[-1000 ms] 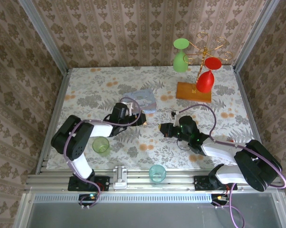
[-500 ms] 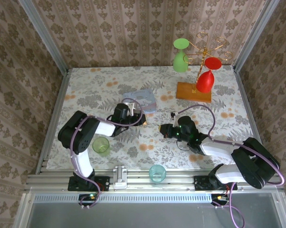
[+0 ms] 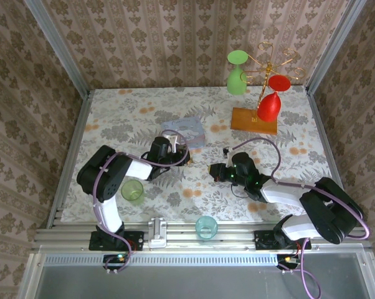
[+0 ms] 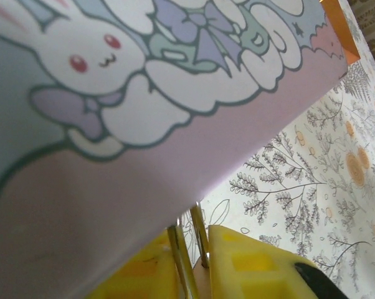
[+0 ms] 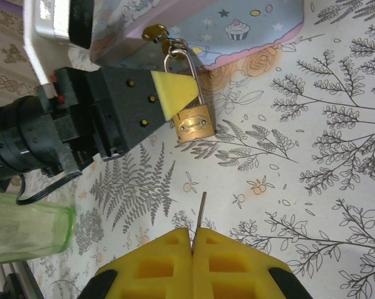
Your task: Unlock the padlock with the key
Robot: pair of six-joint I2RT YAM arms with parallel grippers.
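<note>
left end effector (image 5: 175, 93) has closed on the stiff padlock (image 5: 195, 123) shackle; right end effector (image 5: 191, 240) pinches the tiny, likely slippery key (image 5: 201, 215).

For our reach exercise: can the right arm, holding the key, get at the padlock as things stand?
Probably yes. The key in the right end effector points at the padlock across bare cloth; the left end effector grips only the shackle, from the side.
</note>
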